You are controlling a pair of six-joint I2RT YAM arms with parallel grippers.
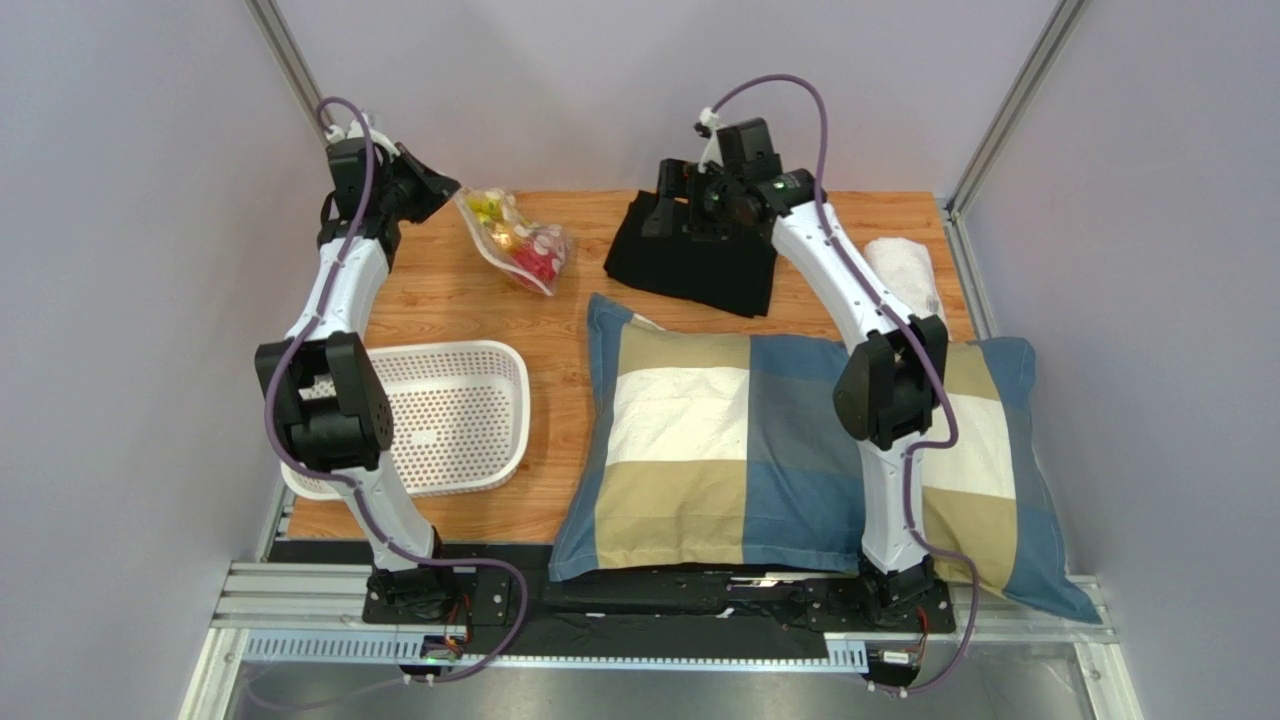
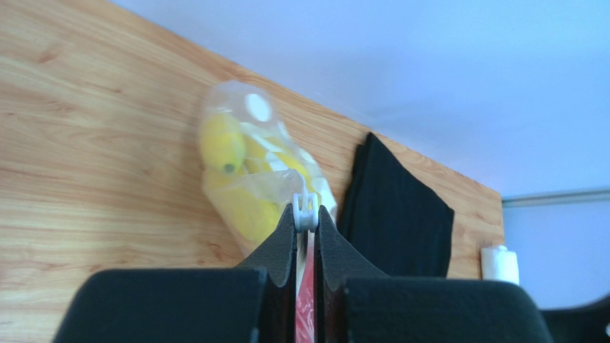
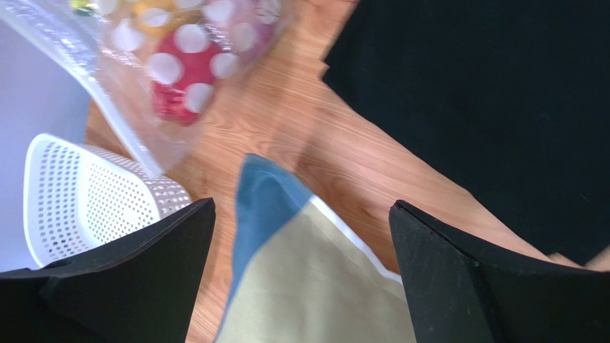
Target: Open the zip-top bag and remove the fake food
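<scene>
While your left gripper [image 2: 306,219] is pinching the bag's white slider [image 2: 306,206] tight between its pads, you are sitting near the very start of the job. The bag [image 1: 519,240] is hanging over the far left of the table [image 1: 451,308], between that gripper and the black cloth [image 1: 691,255]. It is holding all the food [image 2: 223,146] that is showing: yellow and red pieces are visible through the spotted plastic, and 0 pieces are lying outside it. Whether the zip is parting at all, I cannot tell, because the pads are hiding the seal. Your right gripper [image 3: 301,207] is hovering over the cloth with its jaws spread wide, gripping nothing. So you are facing nearly everything: running the slider along, spreading the mouth, and lifting out each piece. By my judgement, the right gripper is needing a hold on the bag before the zip can run.
</scene>
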